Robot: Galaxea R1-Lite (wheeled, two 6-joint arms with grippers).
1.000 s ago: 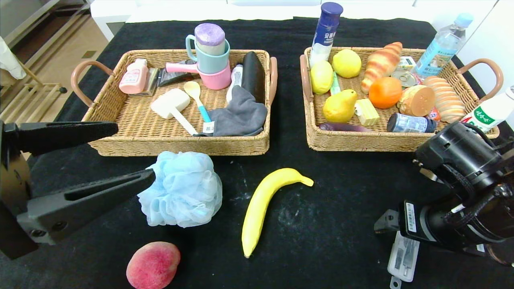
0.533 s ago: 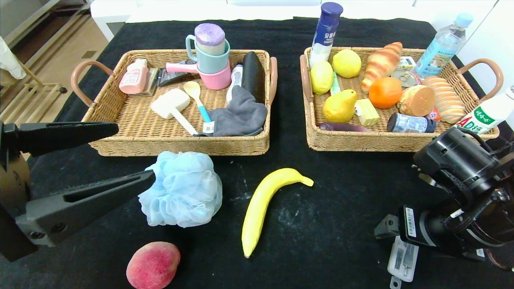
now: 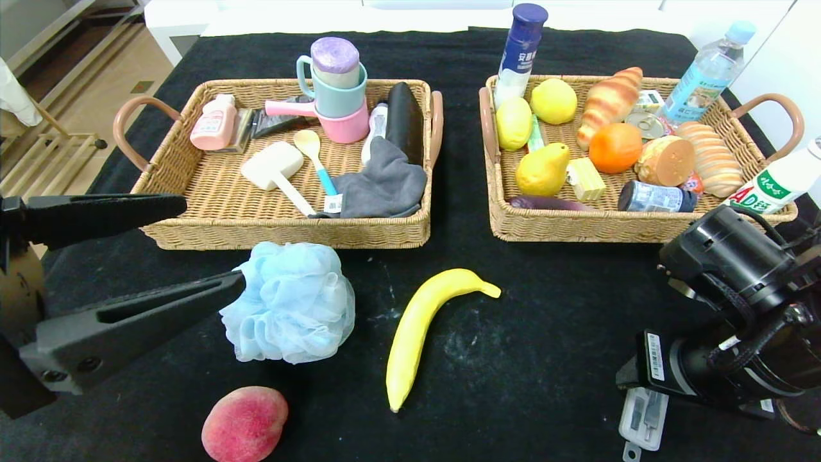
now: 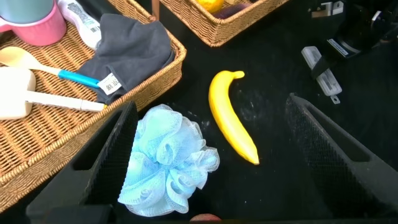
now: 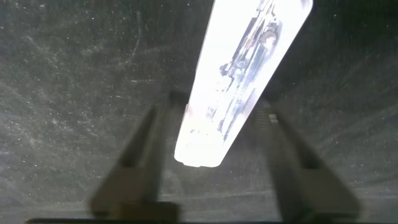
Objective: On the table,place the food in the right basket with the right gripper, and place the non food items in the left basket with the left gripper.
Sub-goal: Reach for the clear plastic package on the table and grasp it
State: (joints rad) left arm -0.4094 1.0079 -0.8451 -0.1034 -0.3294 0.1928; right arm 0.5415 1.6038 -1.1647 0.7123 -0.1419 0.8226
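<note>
A light-blue bath pouf (image 3: 288, 305), a yellow banana (image 3: 420, 327) and a red peach (image 3: 245, 423) lie on the black table in front of the baskets. My left gripper (image 3: 215, 242) is open, and one finger tip is well higher than the pouf. In the left wrist view the pouf (image 4: 165, 162) lies by one finger and the banana (image 4: 230, 118) lies between the wide-open fingers of the left gripper (image 4: 211, 106). My right gripper (image 3: 641, 391) is low over a flat white blister pack (image 3: 643, 420). In the right wrist view the right gripper (image 5: 214, 106) is open and straddles the pack (image 5: 242, 68).
The left basket (image 3: 192, 192) holds cups, a brush, a spoon, a grey cloth and a bottle. The right basket (image 3: 558, 228) holds lemons, a pear, an orange, breads, a can and bottles. A white bottle (image 3: 779, 183) leans at its right corner.
My right arm has shifted slightly to the right and lower over the white pack. The left gripper has barely moved. The pouf, banana and peach lie where they were.
</note>
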